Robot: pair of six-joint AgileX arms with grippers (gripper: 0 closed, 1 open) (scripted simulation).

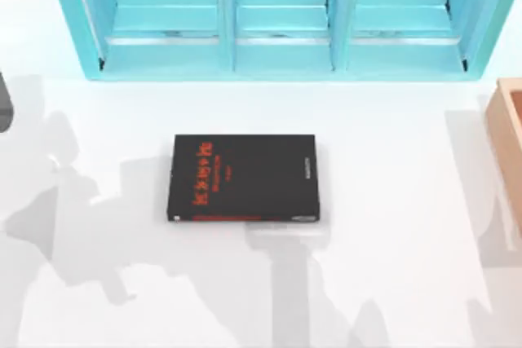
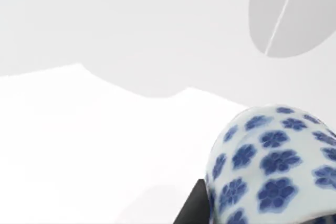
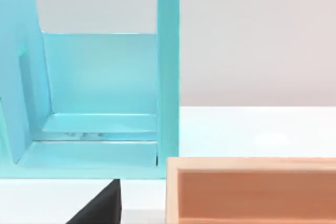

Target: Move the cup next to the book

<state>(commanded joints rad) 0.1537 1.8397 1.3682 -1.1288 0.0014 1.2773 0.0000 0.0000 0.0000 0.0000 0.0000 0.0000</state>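
Book (image 1: 243, 178), black with red lettering, lies flat mid-desk (image 1: 391, 201) in the top view, in front of a turquoise shelf unit (image 1: 281, 14), with a wooden box (image 1: 507, 132) at the right edge. From the left wrist, the blue-flowered cup (image 2: 273, 166) sits close against the camera above the white desk, beside a dark end effector part (image 2: 193, 205) whose grip I cannot tell. From the right wrist, the shelf unit, the box and a black gripper finger show.

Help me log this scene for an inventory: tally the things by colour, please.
Black: 1, the book
Blue-and-white: 1, the cup
Turquoise: 1, the shelf unit
Tan: 1, the wooden box
Total: 4
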